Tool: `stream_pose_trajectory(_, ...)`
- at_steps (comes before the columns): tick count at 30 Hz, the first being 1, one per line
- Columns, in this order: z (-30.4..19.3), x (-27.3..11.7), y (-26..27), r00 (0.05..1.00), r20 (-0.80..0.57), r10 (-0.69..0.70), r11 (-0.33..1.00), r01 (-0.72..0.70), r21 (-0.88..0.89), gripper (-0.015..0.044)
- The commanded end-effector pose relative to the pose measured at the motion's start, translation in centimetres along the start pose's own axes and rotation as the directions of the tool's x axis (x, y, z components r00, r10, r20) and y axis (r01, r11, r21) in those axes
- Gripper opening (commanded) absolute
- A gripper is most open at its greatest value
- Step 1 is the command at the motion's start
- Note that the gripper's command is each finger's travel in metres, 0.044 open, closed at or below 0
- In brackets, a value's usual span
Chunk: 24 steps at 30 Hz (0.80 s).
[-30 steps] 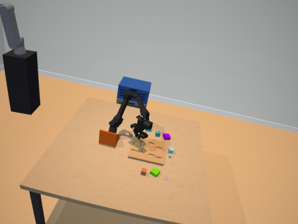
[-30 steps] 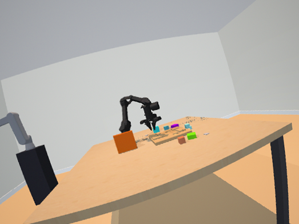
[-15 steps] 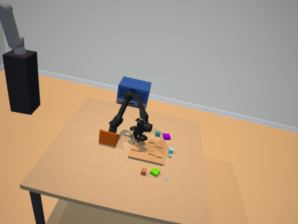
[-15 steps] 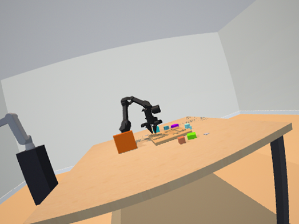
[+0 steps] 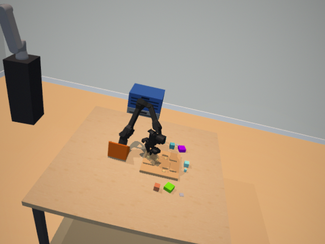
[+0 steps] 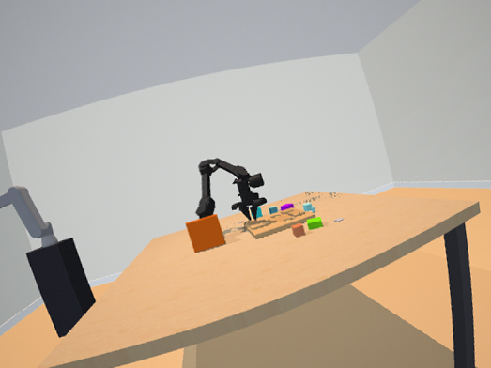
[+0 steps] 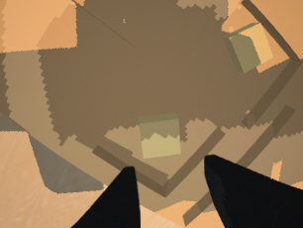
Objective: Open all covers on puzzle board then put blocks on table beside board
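Note:
The wooden puzzle board (image 5: 156,172) (image 6: 265,232) (image 7: 99,84) lies on the table, with recesses and ledges across its top. My gripper (image 5: 151,153) (image 6: 252,219) (image 7: 170,171) is partly open and empty, fingers down, low over the board's back left part. In the wrist view, a small pale square piece (image 7: 160,139) sits just beyond the fingertips inside a V of dark edges, and a second pale piece (image 7: 250,48) sits at the upper right. Whether these are knobs or blocks, I cannot tell. The arm's shadow covers that area, and the covers' positions are unclear.
Beside the board lie a teal cube (image 5: 172,146) (image 6: 273,210), purple block (image 5: 181,148) (image 6: 286,207), light cyan cube (image 5: 186,164), red-orange cube (image 5: 156,186) (image 6: 298,230), green block (image 5: 169,187) (image 6: 314,223) and grey tile (image 5: 181,194). An orange panel (image 5: 118,151) (image 6: 205,233) stands left.

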<state>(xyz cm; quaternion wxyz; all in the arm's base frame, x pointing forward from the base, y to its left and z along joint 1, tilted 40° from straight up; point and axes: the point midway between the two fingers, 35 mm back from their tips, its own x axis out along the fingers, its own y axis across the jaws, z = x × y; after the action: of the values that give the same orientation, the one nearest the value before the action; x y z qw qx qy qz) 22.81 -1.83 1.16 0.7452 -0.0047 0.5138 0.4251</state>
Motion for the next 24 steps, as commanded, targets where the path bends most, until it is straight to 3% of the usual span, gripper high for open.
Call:
stream_pose_trajectory(1,0.02,0.09,0.06,1.0,0.003,0.003,1.0,-0.003,0.005,0.0144)
stream_pose_trajectory(24,0.07,1.0,0.05,1.0,0.003,0.003,1.0,-0.003,0.005,0.0144)
